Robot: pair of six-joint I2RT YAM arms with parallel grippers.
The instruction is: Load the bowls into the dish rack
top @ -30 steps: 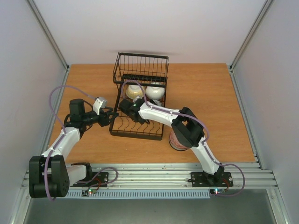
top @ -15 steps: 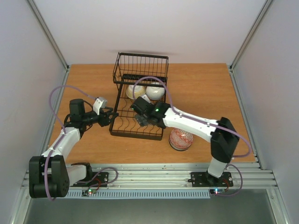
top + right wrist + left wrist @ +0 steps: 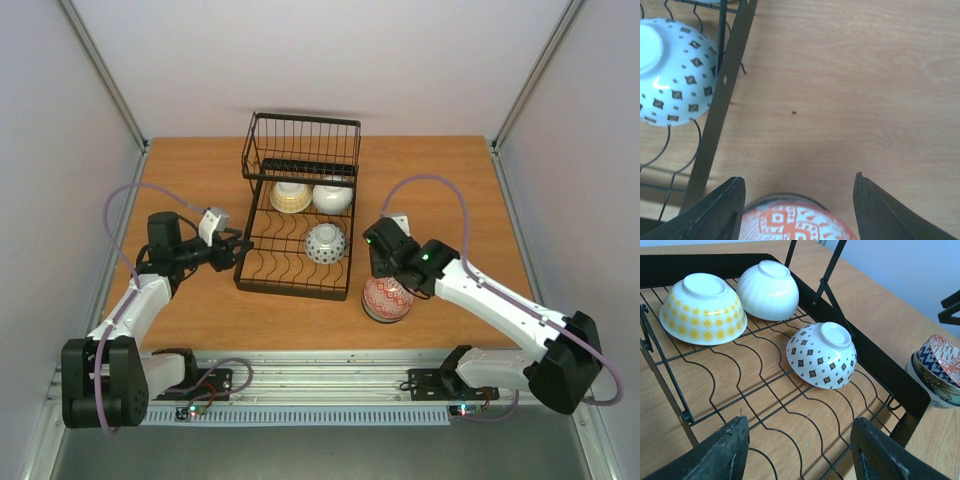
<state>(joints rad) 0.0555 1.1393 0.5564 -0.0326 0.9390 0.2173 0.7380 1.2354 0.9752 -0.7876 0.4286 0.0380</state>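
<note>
The black wire dish rack (image 3: 290,291) stands mid-table. Three bowls lie upside down in it: a yellow-patterned one (image 3: 290,196), a plain white one (image 3: 331,196) and a white one with dark diamonds (image 3: 326,243). A stack of bowls topped by a red-patterned bowl (image 3: 387,298) stands on the table right of the rack. My right gripper (image 3: 388,270) is open and empty just above that stack; the red bowl (image 3: 795,222) shows between its fingers. My left gripper (image 3: 237,247) is open and empty at the rack's left edge, over the rack's wires (image 3: 765,405).
The left wrist view shows the yellow bowl (image 3: 702,307), white bowl (image 3: 769,289), diamond bowl (image 3: 822,355) and the stack (image 3: 937,371) beyond the rack's frame. The rack's tall basket section (image 3: 302,140) is at the far end. Bare wood lies right of the stack.
My right arm has pulled out of the rack to the right, leaving the diamond bowl in it, and now hovers over the stack. The left arm has not moved.
</note>
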